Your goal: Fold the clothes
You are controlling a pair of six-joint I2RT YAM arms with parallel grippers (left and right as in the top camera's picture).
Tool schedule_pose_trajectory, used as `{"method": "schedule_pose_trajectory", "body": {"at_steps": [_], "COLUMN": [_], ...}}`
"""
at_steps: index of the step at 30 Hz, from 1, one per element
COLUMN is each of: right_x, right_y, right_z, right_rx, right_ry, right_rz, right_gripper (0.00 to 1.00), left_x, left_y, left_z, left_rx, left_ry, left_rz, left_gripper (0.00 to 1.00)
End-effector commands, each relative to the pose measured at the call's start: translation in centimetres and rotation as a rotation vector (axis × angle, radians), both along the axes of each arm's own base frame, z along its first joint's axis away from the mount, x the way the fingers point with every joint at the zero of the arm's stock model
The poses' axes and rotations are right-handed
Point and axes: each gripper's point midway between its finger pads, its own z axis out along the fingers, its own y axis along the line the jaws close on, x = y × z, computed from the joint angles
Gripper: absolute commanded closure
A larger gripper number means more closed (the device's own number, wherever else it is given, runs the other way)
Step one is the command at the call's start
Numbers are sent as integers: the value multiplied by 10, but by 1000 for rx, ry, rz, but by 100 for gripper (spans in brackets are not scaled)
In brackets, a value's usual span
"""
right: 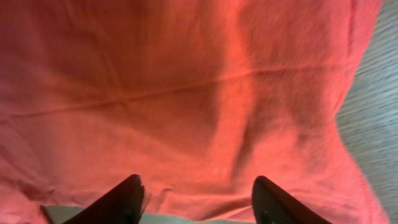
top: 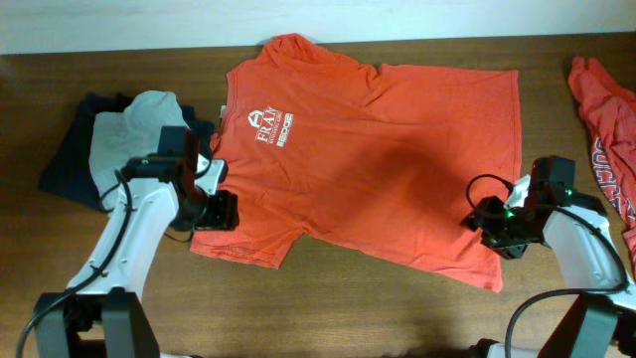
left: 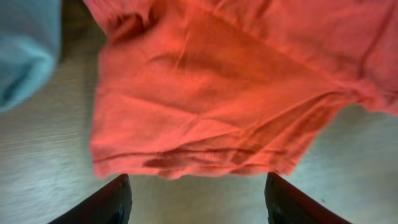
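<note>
Overhead view: one shirt is lying spread flat on the table, print side up, with its collar toward the left arm and its hem toward the right arm. A second shirt is lying crumpled at the table's far right edge, well apart from the first. A grey garment is resting on a dark garment beside the collar, on the left.

Left gripper: it is sitting at the near sleeve of the spread shirt. In the left wrist view its fingers are standing wide apart over bare table, just short of the sleeve hem, and are gripping nothing.

Right gripper: it is sitting at the near corner of the hem. In the right wrist view its fingers are likewise standing wide apart, with their tips overlapping the cloth edge. Nothing is lying between them. Whether the tips are touching the fabric cannot be told from these views.
</note>
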Motion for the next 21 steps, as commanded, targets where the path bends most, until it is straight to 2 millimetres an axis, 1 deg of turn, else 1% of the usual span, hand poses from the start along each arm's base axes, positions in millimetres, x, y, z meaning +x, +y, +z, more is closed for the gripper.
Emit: {"method": "schedule_pose_trajectory", "body": {"at_steps": [1,5,7,9,12,13,15,17,19,21], "right_x": [2,-6,-12,-16,-27,-30,-34,-36,-37,-38], "right_y": [8,13,15,19,23,24,25,26,26,26], "right_z": [8,7,7,8,8,8,8,8,8,8], "right_rx": [34,52,60,78,93,96,101,105,107,108], "right_ry": [-27,-3,19,28,67,74,87,95,100,103], "right_rz": [45,74,75,101,117,125,139,145,146,145], "right_gripper": [36,34,34,34,33,33,33,32,32,32], "left_x": [-15,-23,-26,-28,-39,-43,-47,-47,-47,-47], "left_y": [-2,-1,7,10,11,15,29,39,45,47], "left_z": [-20,-38,-47,-55,-63,-66,-70,-70,-70,-70], "left_rx": [-22,-16,23,38,47,68,146,205,227,224], "left_ry": [34,37,39,35,66,79,83,79,81,82], "left_rz": [61,71,107,119,129,152,203,252,313,370], "left_gripper": [28,27,27,26,27,27,27,27,26,26]}}
